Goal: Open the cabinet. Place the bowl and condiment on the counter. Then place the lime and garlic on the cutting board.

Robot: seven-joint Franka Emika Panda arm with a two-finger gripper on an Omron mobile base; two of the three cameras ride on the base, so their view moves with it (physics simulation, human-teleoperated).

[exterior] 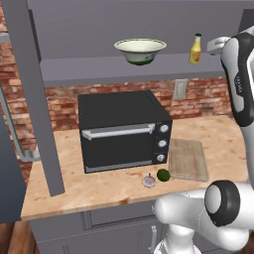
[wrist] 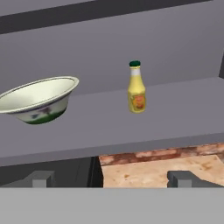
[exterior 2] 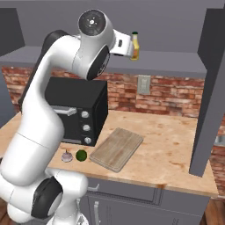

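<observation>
Glossy white arm (exterior 2: 39,127), dark round joints

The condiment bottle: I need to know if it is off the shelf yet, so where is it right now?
The condiment bottle stands upright on the open cabinet's shelf, to the right of the bowl and apart from it, above the counter; the open gripper faces it.

The counter (exterior: 99,188) and cutting board (exterior: 188,159) looked like grained wood. The oven (exterior: 124,130) was matt black, the bowl (exterior: 140,50) glossy, the wall (exterior: 64,106) rough brick.
</observation>
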